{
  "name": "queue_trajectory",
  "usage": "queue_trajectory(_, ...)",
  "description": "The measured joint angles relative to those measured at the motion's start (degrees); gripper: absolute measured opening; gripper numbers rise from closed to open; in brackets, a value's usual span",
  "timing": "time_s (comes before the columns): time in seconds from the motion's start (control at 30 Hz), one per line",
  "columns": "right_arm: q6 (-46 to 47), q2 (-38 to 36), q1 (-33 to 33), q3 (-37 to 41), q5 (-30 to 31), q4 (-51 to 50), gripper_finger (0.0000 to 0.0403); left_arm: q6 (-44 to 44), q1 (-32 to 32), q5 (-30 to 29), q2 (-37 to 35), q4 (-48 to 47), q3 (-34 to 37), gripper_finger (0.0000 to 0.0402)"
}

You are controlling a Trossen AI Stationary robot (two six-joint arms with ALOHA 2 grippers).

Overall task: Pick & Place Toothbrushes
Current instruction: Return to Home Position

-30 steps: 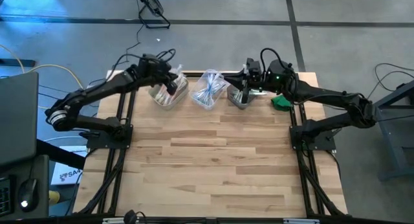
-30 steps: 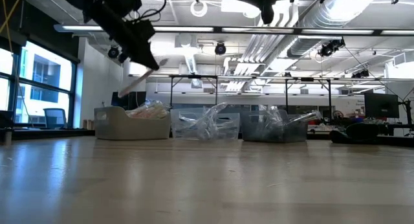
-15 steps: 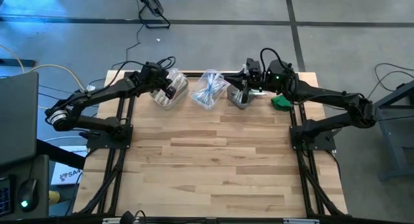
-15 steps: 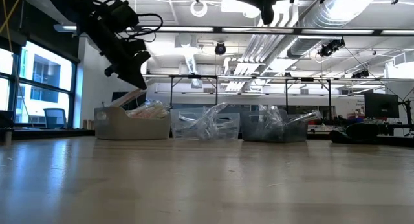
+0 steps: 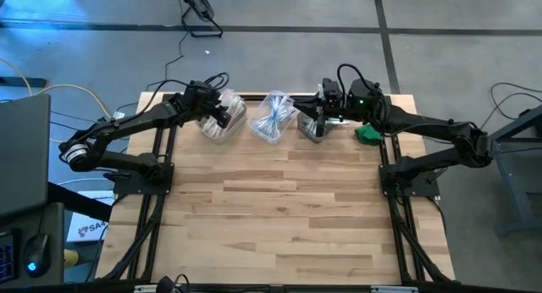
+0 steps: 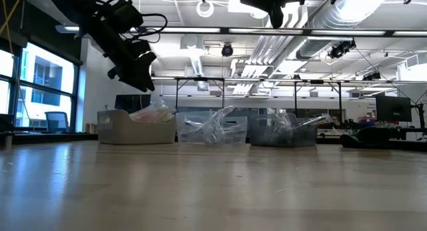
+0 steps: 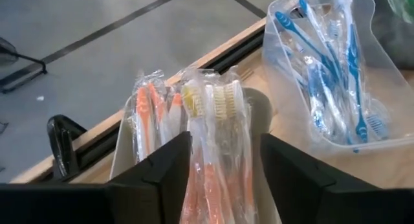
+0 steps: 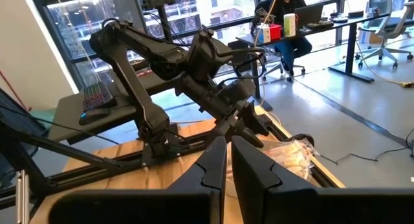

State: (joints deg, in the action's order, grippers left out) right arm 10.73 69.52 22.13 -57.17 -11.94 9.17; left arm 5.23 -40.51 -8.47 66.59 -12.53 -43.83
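My left gripper (image 7: 223, 143) is open above the left bin (image 6: 123, 131). Its fingers stand over the orange-handled toothbrushes (image 7: 213, 120), which lie in clear wrappers inside that bin, and touch none of them. In the high view the left gripper (image 5: 218, 116) shows over this bin. The middle bin (image 5: 273, 117) holds blue-handled toothbrushes (image 7: 330, 75). My right gripper (image 8: 229, 141) is shut with nothing showing between its fingers. It hangs above the right bin (image 5: 312, 128), and the high view shows the right gripper (image 5: 319, 117) there.
The three bins stand in a row along the table's far edge. A small green object (image 5: 367, 133) lies to the right of them. The wooden tabletop (image 5: 279, 208) stretches toward the near edge. A person sits at a desk in the room beyond (image 8: 284, 10).
My left gripper has gone down toward the left bin with a wrapped toothbrush slanting below its fingers. It has then let go. The toothbrush no longer hangs from it and has dropped among the orange ones in the bin.
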Motion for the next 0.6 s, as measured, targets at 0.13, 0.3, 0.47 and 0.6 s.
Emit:
queue_trajectory(0.13,0.72,0.00,-0.09,0.00,2.30,0.02,0.0017,3.83,0.01,-0.02,-0.02,0.06,0.00,0.0185)
queue_trajectory(0.3,2.66,0.00,-1.51,0.00,3.27,0.02,0.0009,0.93,0.14,4.33,-1.79,1.88,-0.02,0.0186)
queue_trajectory(0.47,4.24,0.00,-4.38,0.00,1.50,-0.03,0.0003,-0.63,2.08,8.27,-7.17,2.15,-0.02,0.0186)
queue_trajectory(0.6,4.43,-0.10,-7.38,0.00,1.99,0.01,0.0003,-0.72,6.08,8.32,-13.14,1.66,-0.02,0.0186)
